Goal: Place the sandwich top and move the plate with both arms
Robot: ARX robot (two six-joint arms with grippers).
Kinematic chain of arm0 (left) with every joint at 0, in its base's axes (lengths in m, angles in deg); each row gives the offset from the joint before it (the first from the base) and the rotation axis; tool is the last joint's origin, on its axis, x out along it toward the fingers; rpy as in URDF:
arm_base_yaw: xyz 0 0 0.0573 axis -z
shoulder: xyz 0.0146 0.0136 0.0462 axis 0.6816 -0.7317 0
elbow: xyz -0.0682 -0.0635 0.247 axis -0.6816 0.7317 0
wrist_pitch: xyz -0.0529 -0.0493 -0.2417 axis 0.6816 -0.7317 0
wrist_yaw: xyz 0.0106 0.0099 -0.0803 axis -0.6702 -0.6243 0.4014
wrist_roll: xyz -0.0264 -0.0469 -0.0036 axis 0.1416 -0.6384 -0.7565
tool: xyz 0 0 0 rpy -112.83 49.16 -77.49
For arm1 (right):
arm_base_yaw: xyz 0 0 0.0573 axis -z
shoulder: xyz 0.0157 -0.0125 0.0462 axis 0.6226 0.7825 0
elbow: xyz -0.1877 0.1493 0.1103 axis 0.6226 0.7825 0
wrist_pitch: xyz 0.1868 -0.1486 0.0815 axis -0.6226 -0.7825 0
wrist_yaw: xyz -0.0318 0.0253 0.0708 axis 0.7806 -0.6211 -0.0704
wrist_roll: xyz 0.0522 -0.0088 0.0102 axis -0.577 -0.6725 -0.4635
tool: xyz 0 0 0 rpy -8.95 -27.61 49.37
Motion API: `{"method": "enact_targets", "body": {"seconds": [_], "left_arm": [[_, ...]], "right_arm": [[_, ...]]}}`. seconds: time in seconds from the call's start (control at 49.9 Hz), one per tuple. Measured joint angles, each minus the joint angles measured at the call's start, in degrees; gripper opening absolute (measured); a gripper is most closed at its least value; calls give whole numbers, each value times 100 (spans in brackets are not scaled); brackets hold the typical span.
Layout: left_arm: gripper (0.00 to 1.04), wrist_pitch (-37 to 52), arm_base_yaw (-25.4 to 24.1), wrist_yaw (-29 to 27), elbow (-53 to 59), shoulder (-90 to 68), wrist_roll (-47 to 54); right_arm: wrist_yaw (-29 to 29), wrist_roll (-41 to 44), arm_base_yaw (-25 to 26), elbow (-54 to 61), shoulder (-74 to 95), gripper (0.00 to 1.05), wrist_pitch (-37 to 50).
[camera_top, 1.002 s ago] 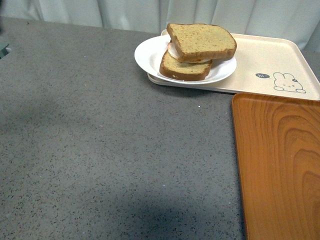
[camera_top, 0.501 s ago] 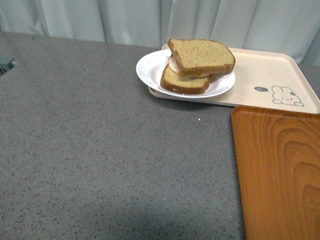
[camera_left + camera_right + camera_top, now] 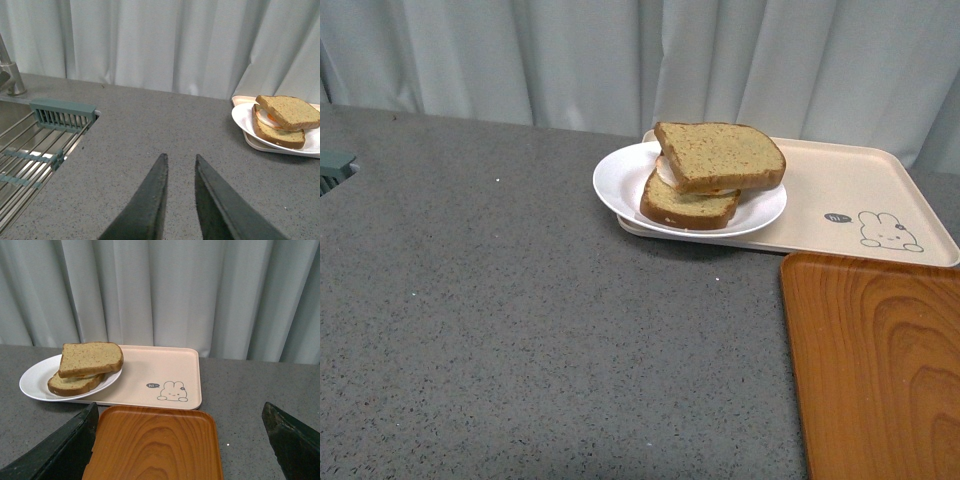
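Left gripper (image 3: 179, 165): jaws nearly together, narrow gap, nothing held, hovering over bare counter (image 3: 150, 130), lower centre of frame.
Right gripper (image 3: 180, 440): jaws spread wide, empty, framing orange tray (image 3: 155, 445).
Sandwich top (image 3: 718, 155) already sits skewed on egg slice (image 3: 688, 205); placement judged done.
Plate (image 3: 620, 180) upper centre, overhanging rabbit tray (image 3: 840, 185); two-arm move remains.
Sink rack (image 3: 40, 140) far left, no obstruction.

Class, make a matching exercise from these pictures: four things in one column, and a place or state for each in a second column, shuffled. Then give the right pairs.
Things:
1. sandwich top
2. plate
3. left gripper
4. right gripper

Places or states:
A. fingers wide apart, empty
B. partly on the rabbit-print tray
C. fingers close together, empty
D. on the lower bread slice

Pairs: 1-D, 2-B, 3-C, 4-A
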Motion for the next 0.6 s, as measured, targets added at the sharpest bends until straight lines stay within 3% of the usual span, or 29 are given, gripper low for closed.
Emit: {"method": "enact_targets", "body": {"seconds": [0.08,0.461,0.521,0.601], "left_arm": [[38,0,0,2,0,0,0],[95,0,0,2,0,0,0],[100,0,0,0,0,0,7],[98,0,0,0,0,0,7]], "right_arm": [[2,0,0,0,0,96,0],[2,0,0,0,0,96,0],[2,0,0,0,0,96,0],[0,0,0,0,0,96,0]]}}
